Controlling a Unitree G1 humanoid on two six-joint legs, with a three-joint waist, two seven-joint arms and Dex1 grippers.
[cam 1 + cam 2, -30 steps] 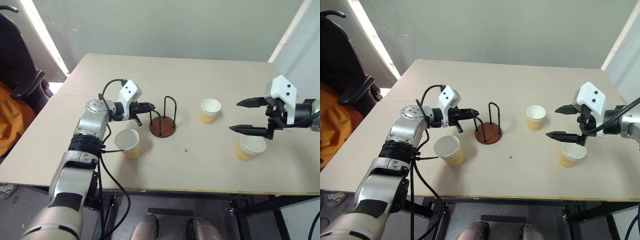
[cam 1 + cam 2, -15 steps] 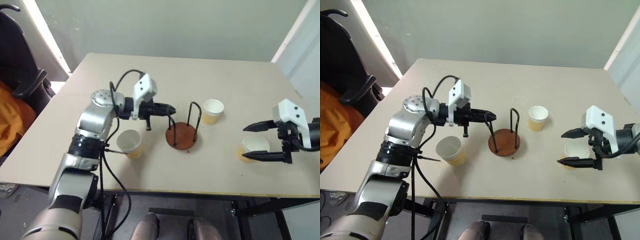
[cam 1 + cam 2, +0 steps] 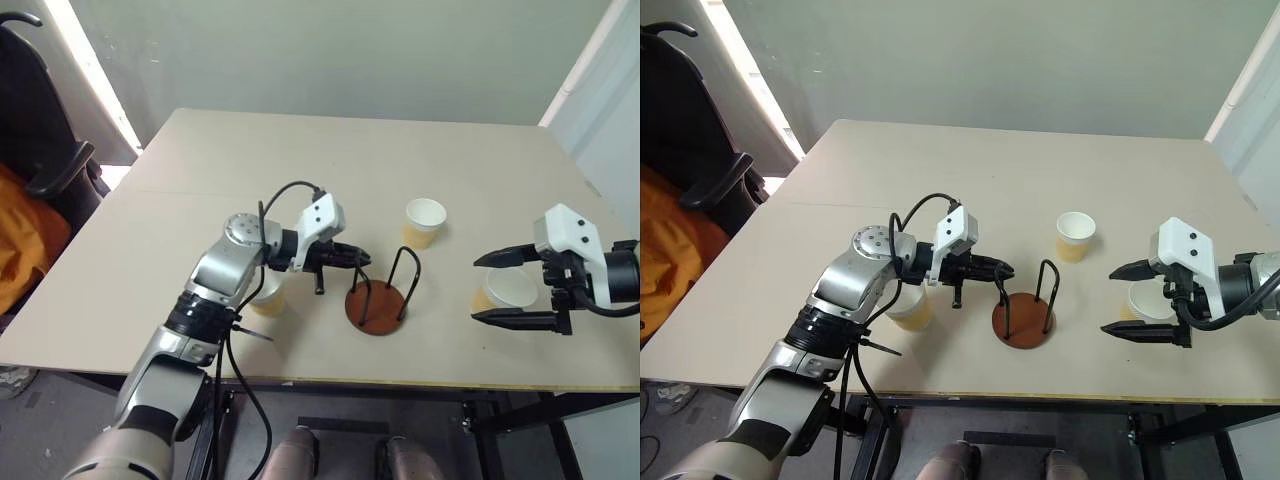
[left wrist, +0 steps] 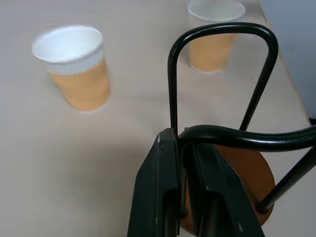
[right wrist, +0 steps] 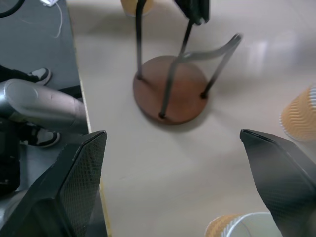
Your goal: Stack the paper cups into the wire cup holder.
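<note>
The wire cup holder, a reddish-brown disc with black wire loops, stands near the table's front middle. My left gripper is shut on the top of one wire loop. One paper cup stands behind the holder to the right. Another cup is partly hidden behind my left arm. The third cup stands at the right, seen between the wide-open fingers of my right gripper, which do not touch it. The right wrist view shows the holder's base ahead of that gripper.
The beige table ends close in front of the holder and the right cup. A black chair with orange fabric stands off the table's left side. A grey wall lies behind the table.
My left gripper has dragged the wire cup holder to the right and toward the table's front edge. My right gripper has drawn back and sunk a little, staying open. The cups have not moved.
</note>
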